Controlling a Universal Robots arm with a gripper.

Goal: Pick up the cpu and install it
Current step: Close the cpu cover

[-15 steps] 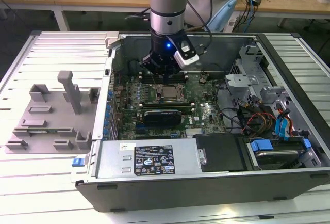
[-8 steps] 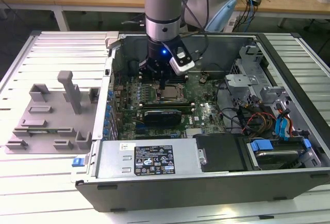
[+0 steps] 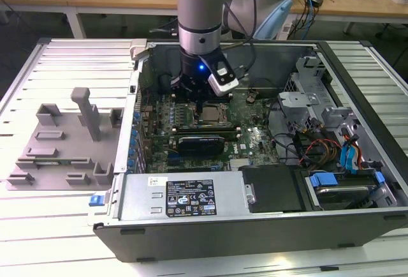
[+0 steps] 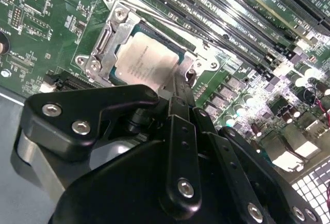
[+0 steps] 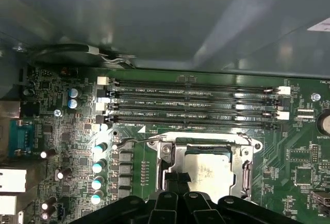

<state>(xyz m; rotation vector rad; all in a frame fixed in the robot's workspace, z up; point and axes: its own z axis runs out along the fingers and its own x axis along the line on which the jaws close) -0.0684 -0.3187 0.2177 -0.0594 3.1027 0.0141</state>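
The black gripper (image 3: 201, 103) at the end of the silver and pale-blue robot arm (image 3: 201, 9) is lowered into the open dark grey metal computer case (image 3: 357, 79). It is held directly over the silver metal socket frame (image 4: 103, 43). The gripper is clenched, with nothing held in it. In the second wrist view its black tip is seen at one edge of the cpu (image 4: 144, 61). Contact between the two cannot be confirmed.

The cpu, a flat square chip with a shiny silver-white metal top, is located inside the socket frame. It lies flat and is enclosed by the frame on all visible sides. In the first wrist view part of its top is covered by the gripper.

The socket frame is mounted on the green printed motherboard (image 5: 67, 131), which surrounds it. Four long black memory slots (image 5: 196, 100) are arranged in parallel just beside the socket frame.

A silver sheet-metal power supply cover (image 3: 185, 194) with printed labels is fitted in the case, apart from the socket frame.

Outside the case, well apart from the socket frame and toward the exterior view's left, a grey plastic fixture block (image 3: 64, 143) with upright posts is placed on the white slatted table (image 3: 38, 239). The case is supported on the same table.
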